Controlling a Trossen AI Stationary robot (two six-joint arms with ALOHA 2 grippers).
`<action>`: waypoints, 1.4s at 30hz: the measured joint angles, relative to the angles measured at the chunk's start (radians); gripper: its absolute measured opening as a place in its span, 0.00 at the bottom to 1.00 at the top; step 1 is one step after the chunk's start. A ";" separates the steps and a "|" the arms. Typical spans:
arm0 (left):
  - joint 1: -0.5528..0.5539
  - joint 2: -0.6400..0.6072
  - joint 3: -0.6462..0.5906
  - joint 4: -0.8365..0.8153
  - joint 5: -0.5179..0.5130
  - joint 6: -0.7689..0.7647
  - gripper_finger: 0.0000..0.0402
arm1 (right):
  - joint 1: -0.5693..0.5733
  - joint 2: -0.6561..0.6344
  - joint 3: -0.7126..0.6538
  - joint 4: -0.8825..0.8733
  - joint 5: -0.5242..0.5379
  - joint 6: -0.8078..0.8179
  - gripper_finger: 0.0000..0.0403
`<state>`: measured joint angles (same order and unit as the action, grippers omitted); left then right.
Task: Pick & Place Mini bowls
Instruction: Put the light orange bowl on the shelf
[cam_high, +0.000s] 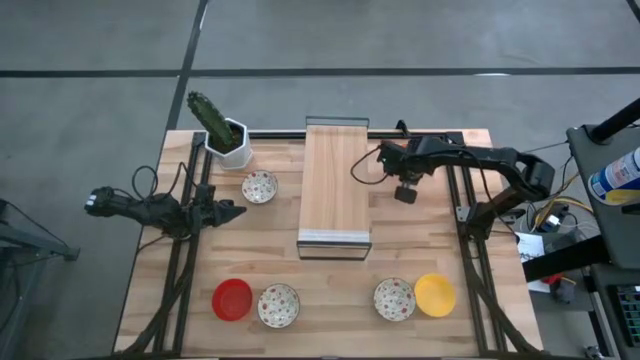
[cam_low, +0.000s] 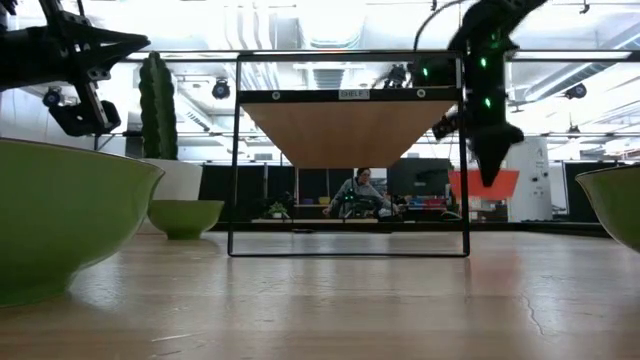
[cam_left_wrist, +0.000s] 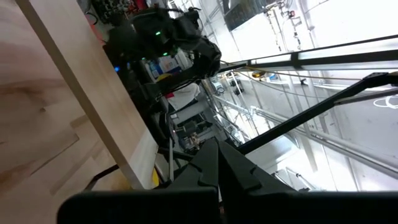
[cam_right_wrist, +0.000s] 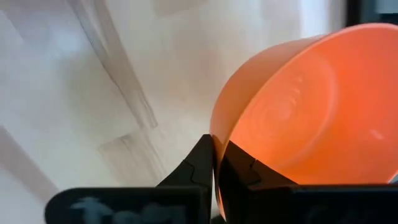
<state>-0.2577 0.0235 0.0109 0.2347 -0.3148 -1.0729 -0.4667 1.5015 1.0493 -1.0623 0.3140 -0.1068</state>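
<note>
The right gripper (cam_right_wrist: 214, 165) pinches the orange bowl (cam_right_wrist: 305, 112) aloft at the shelf's (cam_high: 335, 180) three o'clock, while the left gripper (cam_high: 228, 211), seemingly closed empty, waits at nine.

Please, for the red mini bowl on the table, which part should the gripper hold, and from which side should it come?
Grip the thin rim of the red mini bowl, coming straight down from above. It sits upright and shallow, so only the rim offers an edge. Take the rim part facing away from the speckled bowl, which sits close beside it.
</note>
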 joint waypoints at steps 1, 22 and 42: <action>0.000 0.000 0.000 -0.001 0.000 0.000 0.00 | 0.000 -0.001 0.032 -0.031 0.000 0.025 0.02; 0.000 0.000 0.000 -0.014 0.002 0.003 0.00 | 0.179 0.074 0.585 -0.137 -0.001 -0.163 0.02; 0.000 0.000 0.000 -0.042 0.002 0.000 0.00 | 0.212 0.523 1.023 -0.200 -0.051 -0.386 0.02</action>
<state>-0.2581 0.0235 0.0109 0.1923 -0.3126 -1.0727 -0.2550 2.0241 2.0722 -1.2623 0.2634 -0.4926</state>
